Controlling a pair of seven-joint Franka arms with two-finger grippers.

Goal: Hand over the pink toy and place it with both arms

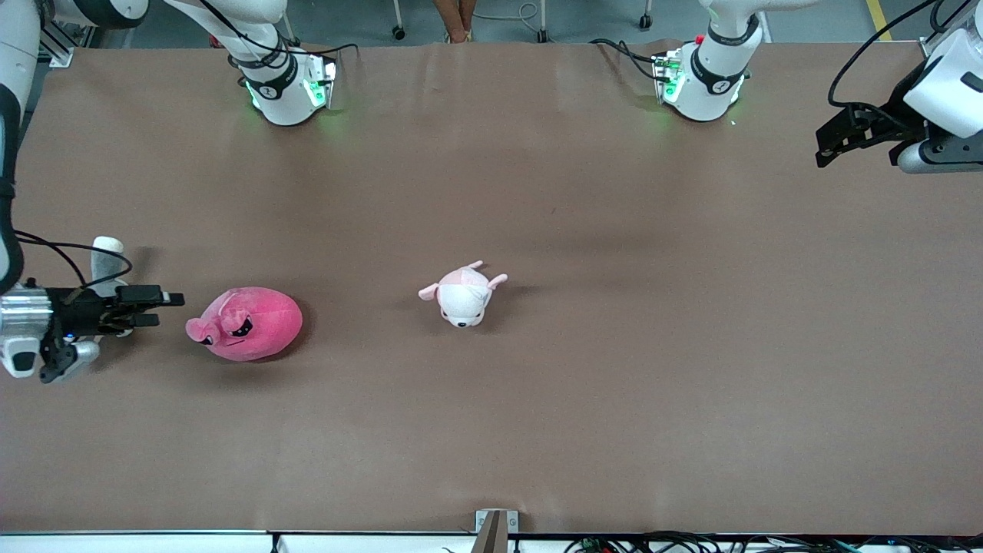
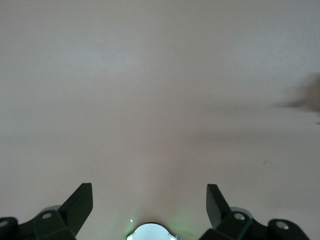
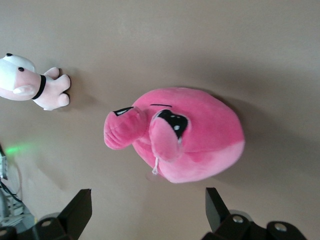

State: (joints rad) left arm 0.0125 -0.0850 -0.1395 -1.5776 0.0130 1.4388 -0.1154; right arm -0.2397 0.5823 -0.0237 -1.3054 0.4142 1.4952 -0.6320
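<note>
The pink toy [image 1: 246, 324] lies on the brown table toward the right arm's end, its black angry eyes facing the front camera. It fills the middle of the right wrist view [image 3: 185, 135]. My right gripper [image 1: 163, 309] is open and empty, well above the toy's height on the side toward the right arm's end. In the right wrist view its fingers stand wide apart with the gripper [image 3: 147, 197] short of the toy. My left gripper [image 1: 823, 146] waits open and empty over the left arm's end of the table; its wrist view [image 2: 149, 192] shows mostly bare table.
A smaller pale pink-and-white plush [image 1: 463, 296] lies near the table's middle and also shows in the right wrist view [image 3: 30, 82]. A white object [image 1: 107, 257] is partly hidden by the right gripper. The arm bases [image 1: 288, 88] [image 1: 703, 81] stand farthest from the front camera.
</note>
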